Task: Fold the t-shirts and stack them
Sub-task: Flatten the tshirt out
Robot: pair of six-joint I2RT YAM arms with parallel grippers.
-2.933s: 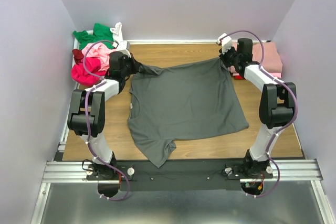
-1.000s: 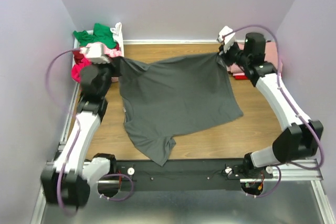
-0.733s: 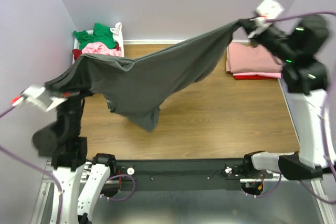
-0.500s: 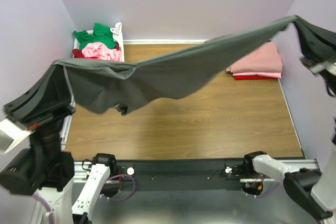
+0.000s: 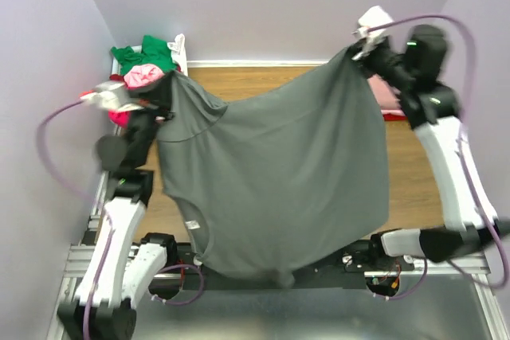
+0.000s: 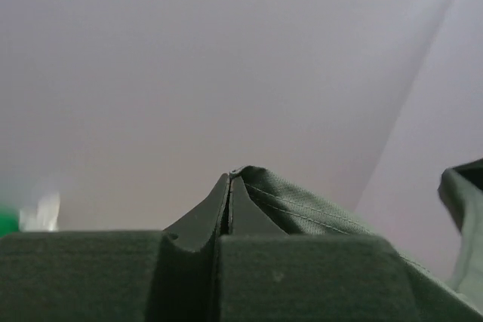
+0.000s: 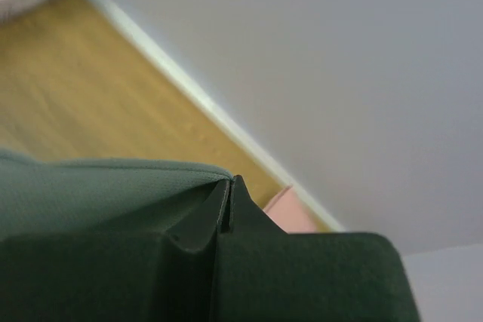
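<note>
Grey cloth fills the middle of the scene: the dark grey shirt (image 5: pixel 279 173) hangs in the air as a broad sheet, stretched between the two hands above the counter (image 5: pixel 414 173). The left hand (image 5: pixel 162 91) is clamped on its upper corner at the far left, and the right hand (image 5: pixel 356 47) on the other upper corner at the far right. Both wrist views show the fingers pressed together with a thin edge of grey cloth pinched at the tips. The collar side of the shirt faces left. Its lower end sags past the near edge of the counter, over the rail by the arm bases.

A loose heap with a green shirt (image 5: pixel 143 53) and a pink shirt (image 5: pixel 143 77) sits at the far left. A folded pink shirt (image 5: pixel 385 95) lies at the far right, mostly hidden behind the grey cloth and the right arm.

The step in hand looks like spreading: the shirt is held up to open out before being laid flat for folding. The next move calls for lowering both hands together with the top edge held taut. They should carry it far enough back that the sagging end lands on the counter rather than the rail, clear of the folded shirt and the heap.
</note>
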